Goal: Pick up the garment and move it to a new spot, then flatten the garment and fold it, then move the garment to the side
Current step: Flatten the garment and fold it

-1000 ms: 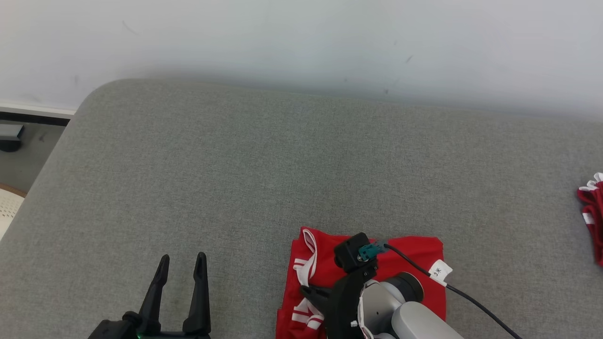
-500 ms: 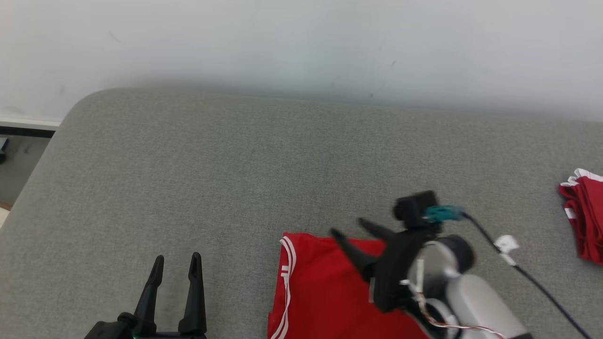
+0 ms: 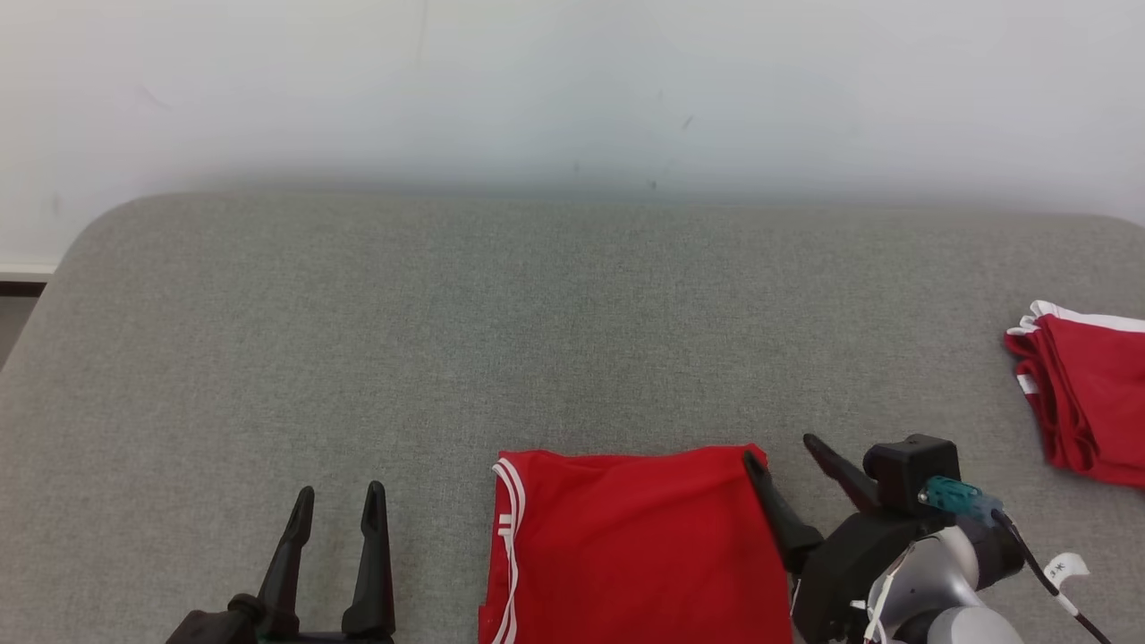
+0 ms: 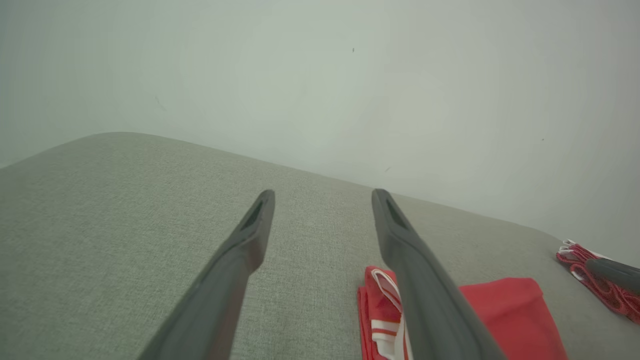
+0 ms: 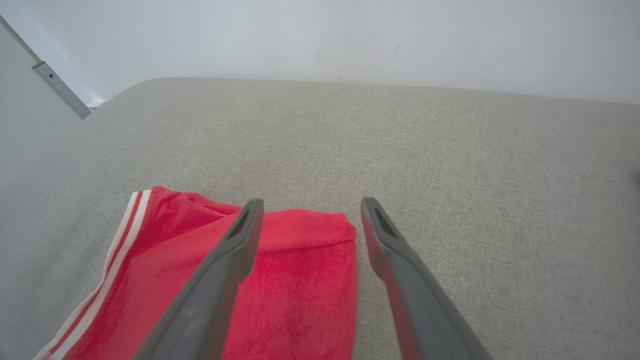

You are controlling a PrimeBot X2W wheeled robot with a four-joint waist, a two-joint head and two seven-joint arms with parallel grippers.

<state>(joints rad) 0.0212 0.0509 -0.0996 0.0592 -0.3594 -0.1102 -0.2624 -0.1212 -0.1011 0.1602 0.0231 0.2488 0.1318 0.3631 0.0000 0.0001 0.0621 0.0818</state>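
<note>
Though folded flat already, red garment (image 3: pixel 626 546) yet to move aside, just left of empty, wide-open right pincer (image 3: pixel 778 447).

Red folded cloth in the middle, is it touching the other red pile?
Apart. The head view shows bare grey cushion between the flat folded red garment and the bunched red-and-white pile.

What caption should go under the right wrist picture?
Open right gripper by the edge of the folded red garment on the grey cushion.
</note>
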